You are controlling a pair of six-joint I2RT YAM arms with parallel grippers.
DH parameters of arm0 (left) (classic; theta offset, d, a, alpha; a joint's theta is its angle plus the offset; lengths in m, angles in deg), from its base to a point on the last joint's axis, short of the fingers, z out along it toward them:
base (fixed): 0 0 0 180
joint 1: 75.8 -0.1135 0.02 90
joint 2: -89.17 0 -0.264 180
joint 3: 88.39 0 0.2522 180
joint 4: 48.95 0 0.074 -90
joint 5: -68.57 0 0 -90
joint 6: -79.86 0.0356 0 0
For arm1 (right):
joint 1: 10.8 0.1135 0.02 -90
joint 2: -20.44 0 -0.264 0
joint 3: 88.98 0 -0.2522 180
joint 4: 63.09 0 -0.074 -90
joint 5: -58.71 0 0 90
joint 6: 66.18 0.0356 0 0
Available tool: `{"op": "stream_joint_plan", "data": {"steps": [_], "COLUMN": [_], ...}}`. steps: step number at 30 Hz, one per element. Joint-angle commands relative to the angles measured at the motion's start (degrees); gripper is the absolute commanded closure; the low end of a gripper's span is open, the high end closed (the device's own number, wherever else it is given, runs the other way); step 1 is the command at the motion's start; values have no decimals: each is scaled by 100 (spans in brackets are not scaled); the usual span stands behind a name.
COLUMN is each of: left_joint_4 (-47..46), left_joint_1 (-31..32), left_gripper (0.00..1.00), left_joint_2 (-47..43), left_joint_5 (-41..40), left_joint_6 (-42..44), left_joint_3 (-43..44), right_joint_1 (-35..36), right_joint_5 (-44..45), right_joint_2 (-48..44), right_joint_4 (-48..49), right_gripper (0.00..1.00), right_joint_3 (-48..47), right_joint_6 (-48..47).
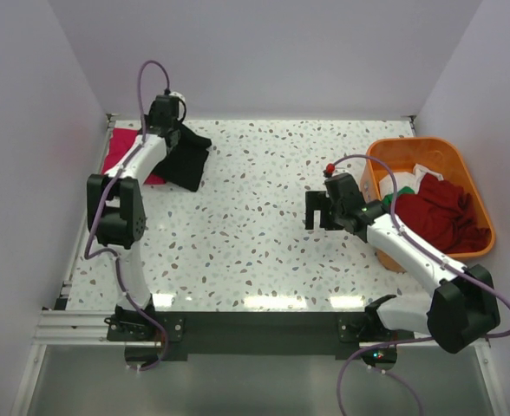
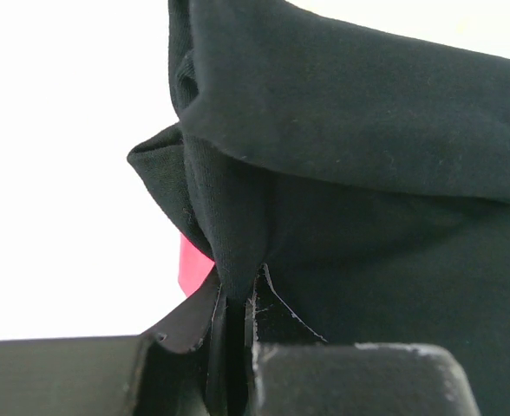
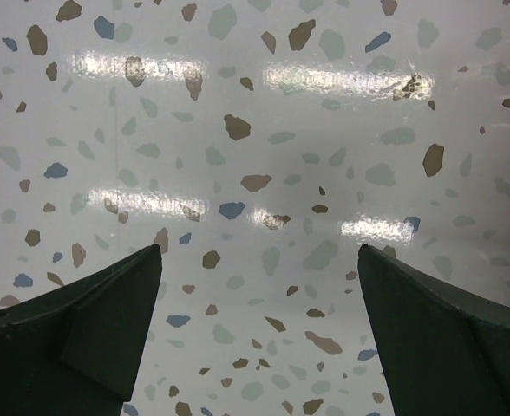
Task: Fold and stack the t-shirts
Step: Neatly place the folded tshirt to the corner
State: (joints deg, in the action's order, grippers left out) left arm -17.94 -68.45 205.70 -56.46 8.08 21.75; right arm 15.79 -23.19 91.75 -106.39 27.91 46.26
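Draping near-right from left claw, black t-shirt

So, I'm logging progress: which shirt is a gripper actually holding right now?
The black t-shirt, pinched in the left gripper. The pink-red shirt lies on the table beside it, and the dark red shirt sits in the orange tub.

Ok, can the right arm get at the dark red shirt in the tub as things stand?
Probably yes: the right arm hangs beside the orange tub, jaws open and empty, and the dark red shirt lies uncovered on top inside it.
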Motion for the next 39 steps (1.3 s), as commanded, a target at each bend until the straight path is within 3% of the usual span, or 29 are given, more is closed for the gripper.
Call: {"op": "stream_joint_plan", "data": {"steps": [1, 16, 20, 34, 39], "left_joint_4": [-267, -284, -293, -1198, -1006], "left_joint_1": [-102, -647, -735, -1439, -1509], "left_gripper": [100, 100, 100, 100, 74], "left_joint_2": [-534, -869, -886, -87, 545], "left_joint_5": [22, 338, 751, 919, 454], "left_joint_6": [244, 384, 332, 15, -98], "left_joint_3": [338, 645, 593, 48, 557], "right_joint_1": [-13, -13, -13, -13, -13], "right_joint_5": [148, -54, -10, 122, 52], "right_joint_2": [50, 164, 111, 173, 261], "right_joint_4": [89, 185, 168, 124, 185], "right_gripper": [1, 1, 1, 1, 1], "right_joint_3": [-111, -146, -155, -190, -163], "right_joint_6": [-81, -178, -196, -187, -82]}}
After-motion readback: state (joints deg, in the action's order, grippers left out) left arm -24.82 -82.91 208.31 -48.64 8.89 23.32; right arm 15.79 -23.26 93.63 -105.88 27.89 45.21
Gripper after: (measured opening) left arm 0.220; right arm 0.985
